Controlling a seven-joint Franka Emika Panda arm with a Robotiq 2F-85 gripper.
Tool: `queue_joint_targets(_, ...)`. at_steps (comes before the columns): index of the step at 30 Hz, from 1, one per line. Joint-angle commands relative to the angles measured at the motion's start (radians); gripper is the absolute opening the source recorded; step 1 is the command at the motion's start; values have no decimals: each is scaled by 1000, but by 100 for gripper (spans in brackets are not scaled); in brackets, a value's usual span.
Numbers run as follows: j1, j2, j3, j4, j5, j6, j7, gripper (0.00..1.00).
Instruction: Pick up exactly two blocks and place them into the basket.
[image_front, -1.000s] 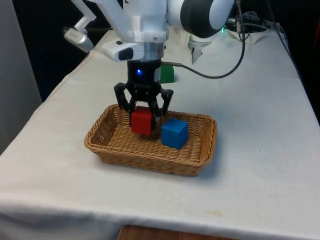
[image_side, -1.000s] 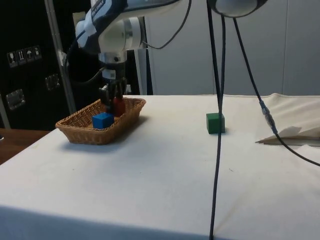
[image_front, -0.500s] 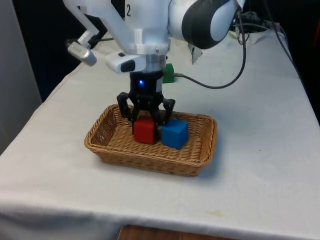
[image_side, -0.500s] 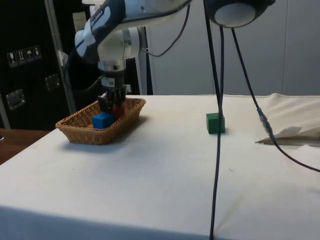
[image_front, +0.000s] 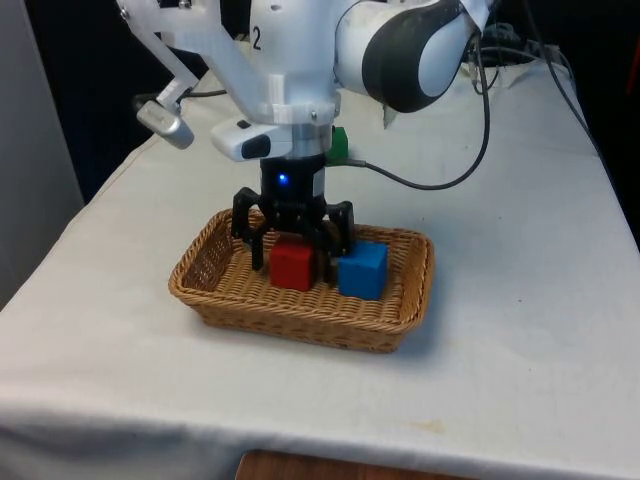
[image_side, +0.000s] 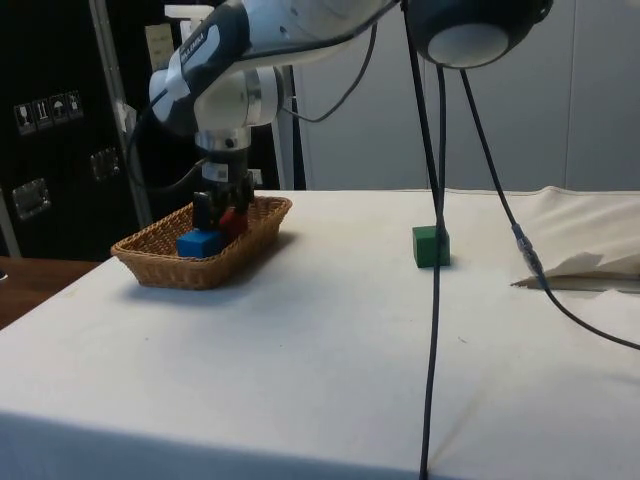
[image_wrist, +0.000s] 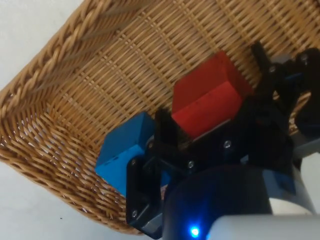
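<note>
A red block (image_front: 293, 265) rests on the floor of the wicker basket (image_front: 300, 325), with a blue block (image_front: 362, 270) right beside it on the front view's right. My gripper (image_front: 298, 250) is down inside the basket, open, its fingers standing either side of the red block with a gap. In the wrist view the red block (image_wrist: 210, 95) lies between the spread fingers (image_wrist: 162, 131) and the blue block (image_wrist: 122, 150) sits just outside one of them. From the side, the gripper (image_side: 215, 210) hangs over the basket (image_side: 170, 270) above both blocks.
A green block (image_side: 431, 246) sits alone on the white cloth further along the table, partly behind the arm in the front view (image_front: 337, 145). A black cable (image_side: 435, 300) hangs across the side view. Crumpled cloth lies at the far edge.
The gripper came down into the basket with the red block, then opened and let it go. The blue block shifted slightly toward the front view's right.
</note>
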Motion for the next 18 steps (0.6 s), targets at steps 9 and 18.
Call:
queue_joint_targets(9,3,-6,-19,3,0,-12,6,100)
queue_joint_targets(18,62,-62,-84,-56,-17,-62,18,100)
